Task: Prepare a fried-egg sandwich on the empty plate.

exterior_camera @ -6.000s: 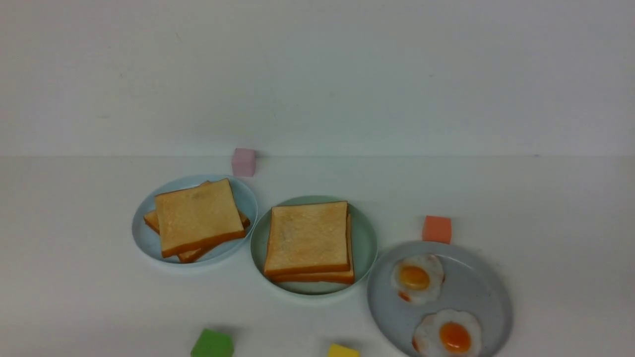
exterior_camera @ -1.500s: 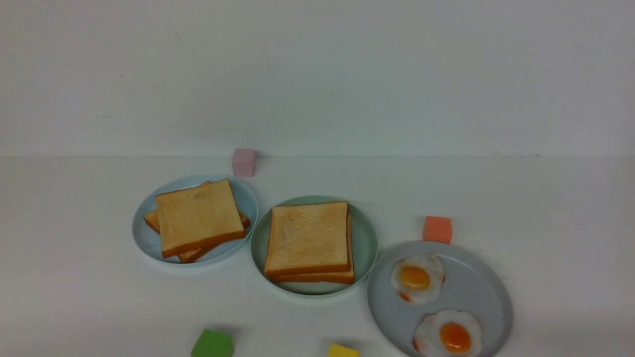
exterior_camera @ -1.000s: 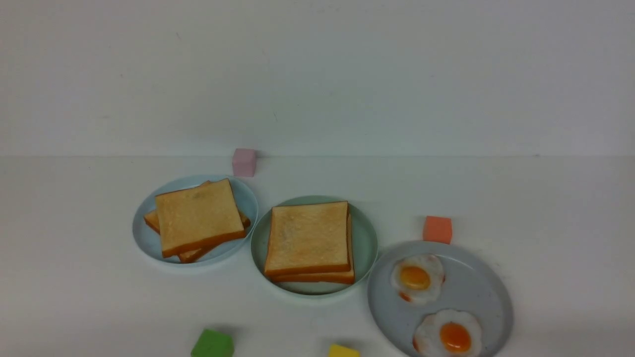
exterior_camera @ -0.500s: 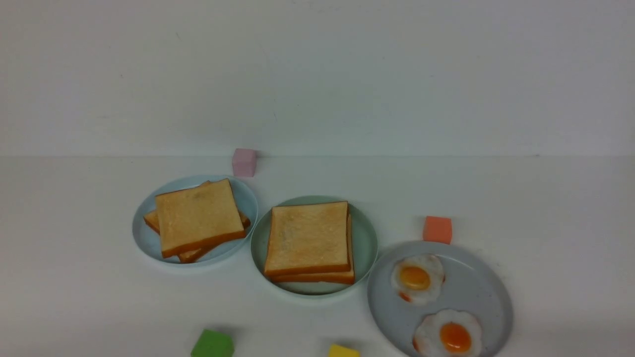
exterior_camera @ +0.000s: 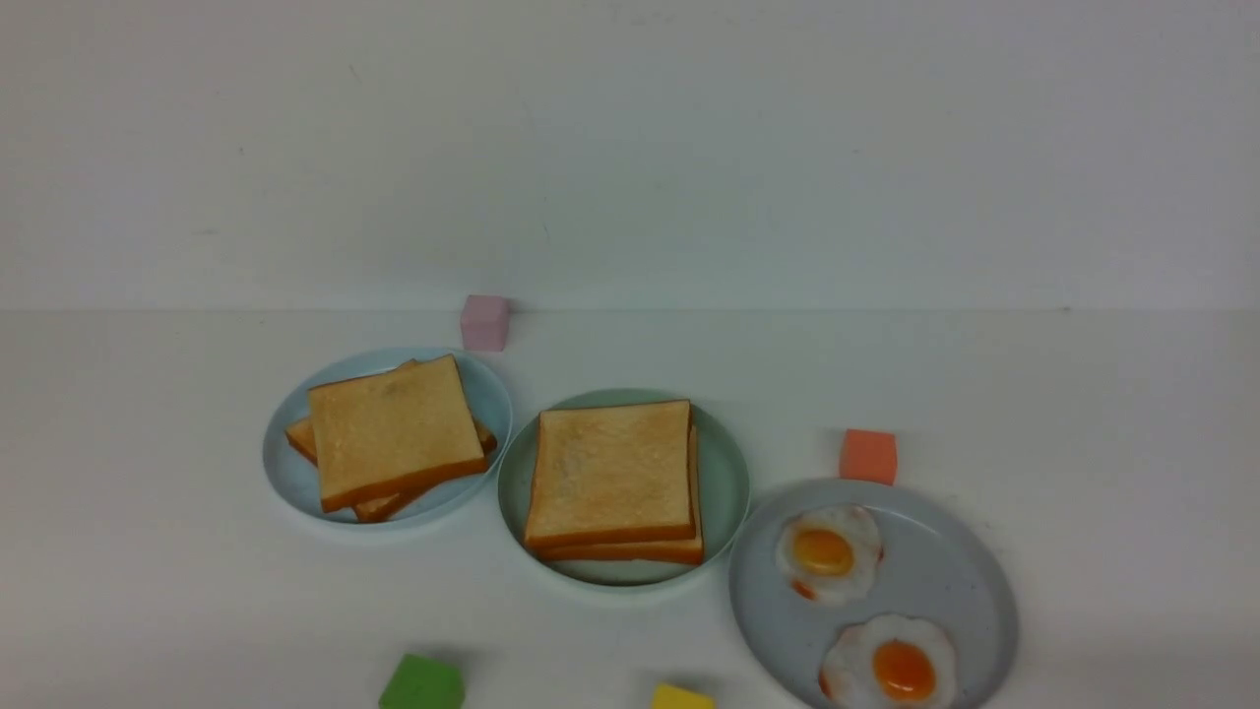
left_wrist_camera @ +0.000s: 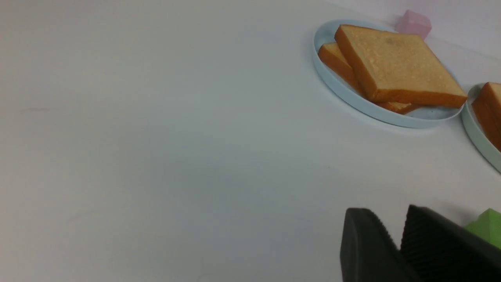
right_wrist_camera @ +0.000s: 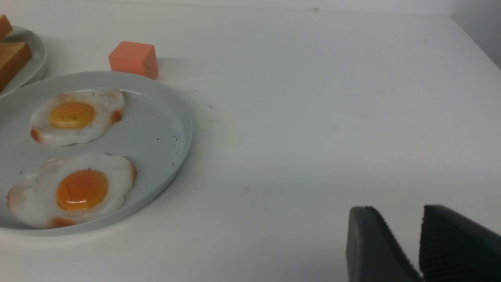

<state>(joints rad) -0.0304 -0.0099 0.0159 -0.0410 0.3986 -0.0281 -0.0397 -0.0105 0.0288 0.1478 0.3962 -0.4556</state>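
Sandwich (exterior_camera: 610, 484) on mint plate (exterior_camera: 724, 463), square, no long axis.
You see left gripper (left_wrist_camera: 395, 235) and right gripper (right_wrist_camera: 407, 239) jaws part open, empty; grey plate (exterior_camera: 945, 571) at 4 o'clock.

three plates (exterior_camera: 281, 471); four toast slices (exterior_camera: 392, 425), two per stack; two fried eggs (exterior_camera: 827, 552); four cubes (exterior_camera: 867, 456); two grippers (left_wrist_camera: 395, 244).

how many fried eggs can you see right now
2: both on the grey plate, one fried egg farther back, the other nearer the camera. Another may be hidden inside the sandwich.
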